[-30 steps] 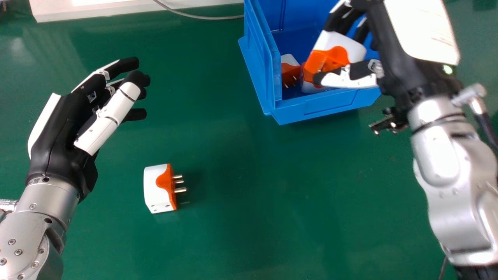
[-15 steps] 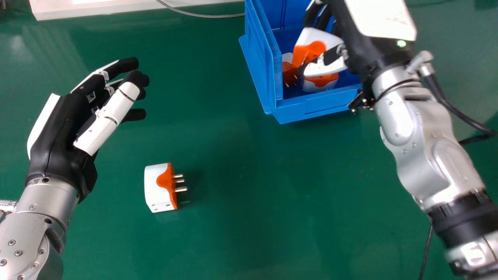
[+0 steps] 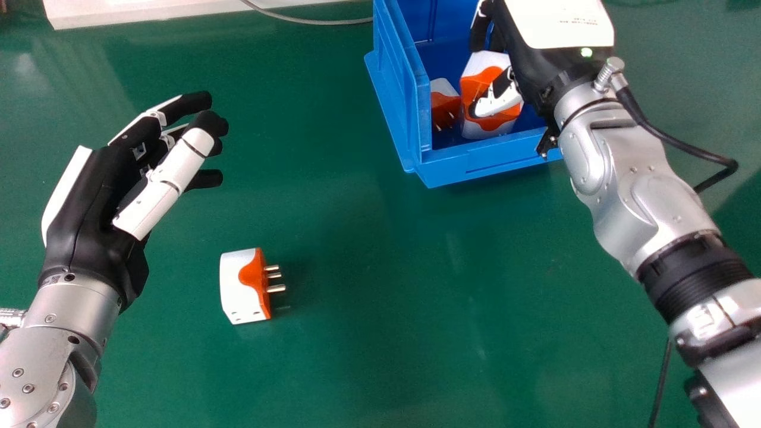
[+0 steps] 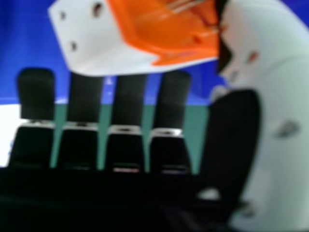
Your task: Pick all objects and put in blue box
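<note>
At the upper right, bent fingers are closed by the right hand (image 3: 538,68) around one orange-and-white adapter inside the blue box (image 3: 484,161), its thumb set over it; a second adapter (image 3: 441,108) is held by the box just beside it. Another plug (image 3: 244,285) is left lying on the green table (image 3: 380,309), lower left of centre. At the left edge, the left hand (image 3: 98,196) is kept relaxed.

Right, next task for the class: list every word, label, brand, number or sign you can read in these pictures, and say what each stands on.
Readable text: none.
White panel on the back of the right hand: small print, too small to read.
Silver left wrist: a tiny mark, too small to make out.
Adapter on the green table, and blue box: no writing I can make out.
</note>
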`<state>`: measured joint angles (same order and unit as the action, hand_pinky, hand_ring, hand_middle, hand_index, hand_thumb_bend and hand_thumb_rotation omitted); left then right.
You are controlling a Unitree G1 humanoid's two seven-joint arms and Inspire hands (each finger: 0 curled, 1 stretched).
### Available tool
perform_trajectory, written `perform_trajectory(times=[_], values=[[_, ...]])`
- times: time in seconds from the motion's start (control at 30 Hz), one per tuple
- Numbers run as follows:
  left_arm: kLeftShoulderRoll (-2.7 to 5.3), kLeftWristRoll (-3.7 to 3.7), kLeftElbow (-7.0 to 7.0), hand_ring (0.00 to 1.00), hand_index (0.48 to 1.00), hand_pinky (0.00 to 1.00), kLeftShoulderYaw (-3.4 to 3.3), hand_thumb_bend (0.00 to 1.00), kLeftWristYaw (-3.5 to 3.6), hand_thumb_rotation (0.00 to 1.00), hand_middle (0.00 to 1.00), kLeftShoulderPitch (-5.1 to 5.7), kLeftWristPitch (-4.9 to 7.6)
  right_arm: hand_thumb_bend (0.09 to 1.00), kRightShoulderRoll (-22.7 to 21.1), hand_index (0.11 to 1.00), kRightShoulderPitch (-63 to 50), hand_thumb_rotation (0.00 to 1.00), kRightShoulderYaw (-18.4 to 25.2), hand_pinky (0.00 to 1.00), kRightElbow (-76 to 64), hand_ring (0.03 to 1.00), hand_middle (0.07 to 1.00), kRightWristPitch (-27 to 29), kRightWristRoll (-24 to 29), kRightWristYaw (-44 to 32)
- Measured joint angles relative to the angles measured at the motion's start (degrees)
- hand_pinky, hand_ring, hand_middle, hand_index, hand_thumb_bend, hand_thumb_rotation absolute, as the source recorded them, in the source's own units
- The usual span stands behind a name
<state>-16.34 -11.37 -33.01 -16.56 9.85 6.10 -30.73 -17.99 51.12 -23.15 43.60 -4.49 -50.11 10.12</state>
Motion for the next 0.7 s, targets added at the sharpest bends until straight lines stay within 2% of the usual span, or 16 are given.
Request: perform_trajectory(times=[0.43, 0.7], values=[[0.01, 0.02, -0.16, 0.80, 0.808, 0.72, 0.02, 0.54, -0.06, 0.55, 0.78, 0.03, 0.00, 0.496, 1.24, 0.496, 2.32, 0.00, -1.27, 0.34, 3.93, 0.429, 0.523, -0.74, 0.56, 4.67], [0.11, 0.01, -0.19, 0.80, 0.806, 0.72, 0.47, 0.52, -0.28, 0.54, 0.78, -0.02, -0.14, 0.495, 1.96, 0.505, 2.45, 0.00, -1.03, 0.34, 4.61, 0.436, 0.532, -0.88, 3.63, 5.72]])
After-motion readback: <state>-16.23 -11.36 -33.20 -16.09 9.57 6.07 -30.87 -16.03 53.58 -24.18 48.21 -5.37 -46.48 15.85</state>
